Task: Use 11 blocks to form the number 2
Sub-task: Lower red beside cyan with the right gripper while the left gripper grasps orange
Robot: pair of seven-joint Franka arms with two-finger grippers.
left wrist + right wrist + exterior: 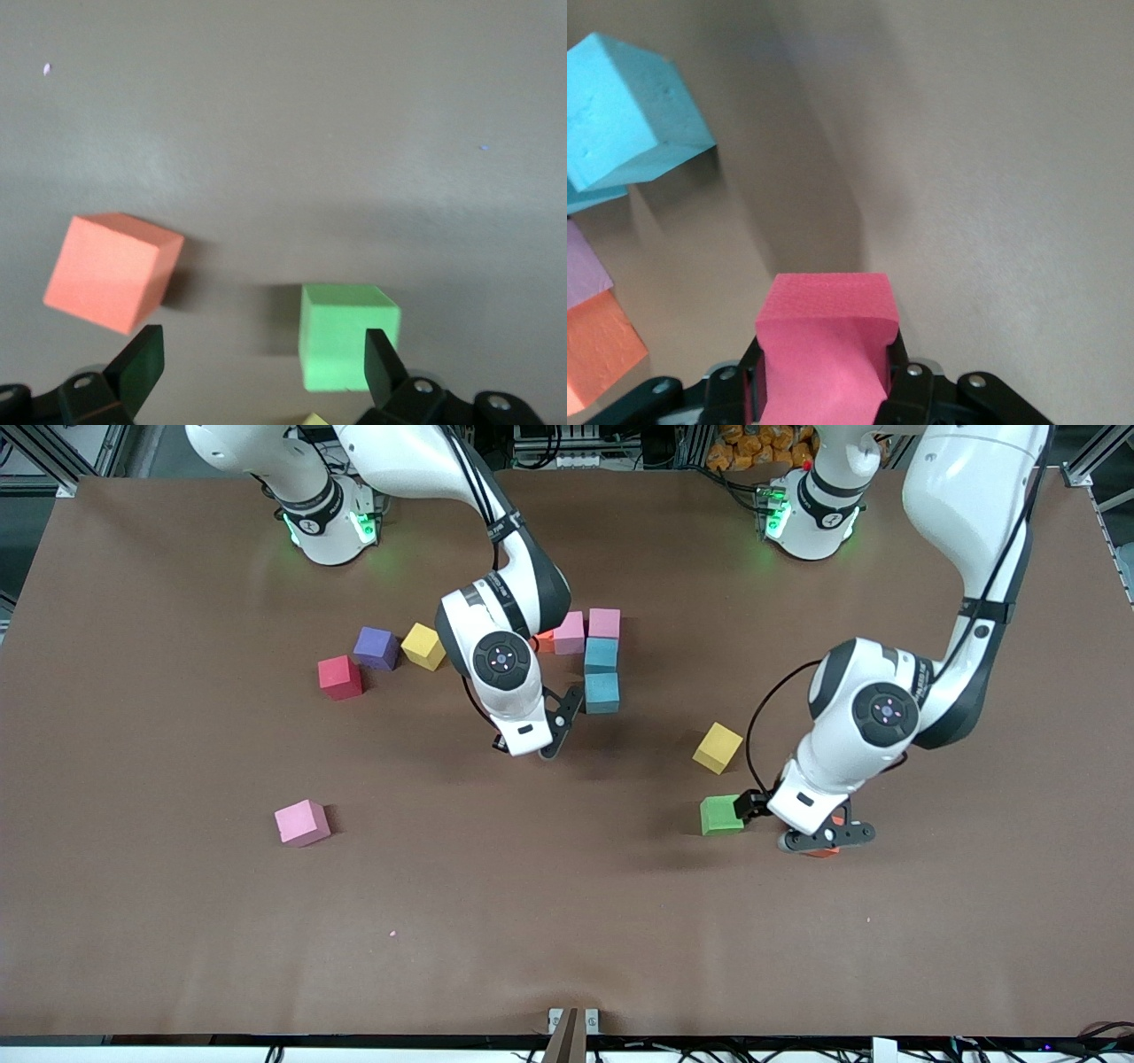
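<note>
Both arms are glossy white with black bands at the joints. Each wrist carries a round black cap with a small ring of red and blue dots. Black cables run along the links. Green lights glow on both bases. The left tool (819, 841) and right tool (560, 731) are black, with silver screws.

Right tool grips a red block above the desk

The right tool (824, 390) clamps a red block (824, 341) between its fingers over bare brown desk (992, 177). Nearby lie a light blue block (629, 111), a pink block (583, 266) and an orange block (598, 350).
</note>
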